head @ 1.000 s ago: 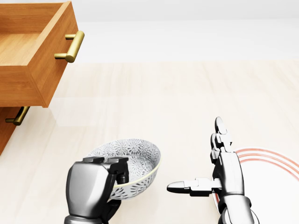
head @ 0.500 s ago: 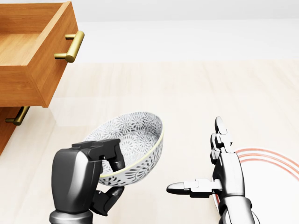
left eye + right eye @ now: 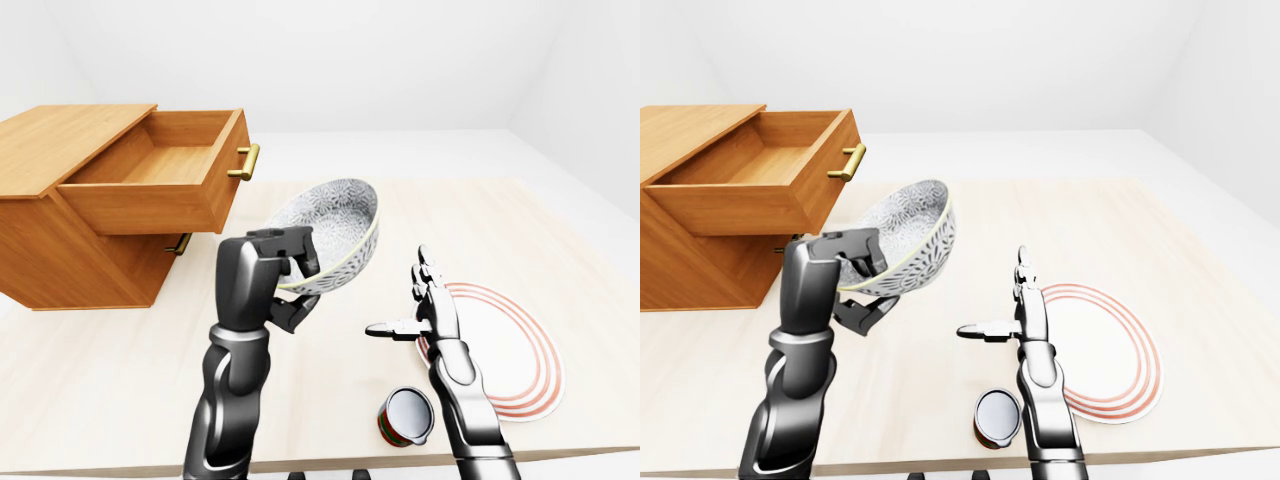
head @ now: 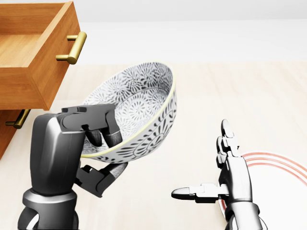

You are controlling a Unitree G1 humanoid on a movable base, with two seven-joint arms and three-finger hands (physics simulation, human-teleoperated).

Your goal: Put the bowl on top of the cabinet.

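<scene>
A grey-and-white patterned bowl [image 4: 139, 108] is lifted off the table and tilted, its rim pinched by my left hand [image 4: 98, 143], which is shut on it. The wooden cabinet [image 3: 60, 200] stands at the left of the left-eye view, its flat top [image 3: 60, 135] bare and its upper drawer [image 3: 165, 180] pulled out. The bowl hangs lower than the cabinet top and to the right of the drawer. My right hand [image 4: 216, 167] hovers open over the table, fingers spread, holding nothing.
A white plate with red rings [image 3: 510, 340] lies on the table under and right of my right hand. A red can [image 3: 405, 418] stands near the table's bottom edge. A brass handle [image 4: 72, 48] sticks out from the open drawer; a lower drawer handle [image 4: 18, 119] shows beneath.
My left hand has raised the bowl well up from the table and tilted it more steeply. The right hand and the camera have stayed still.
</scene>
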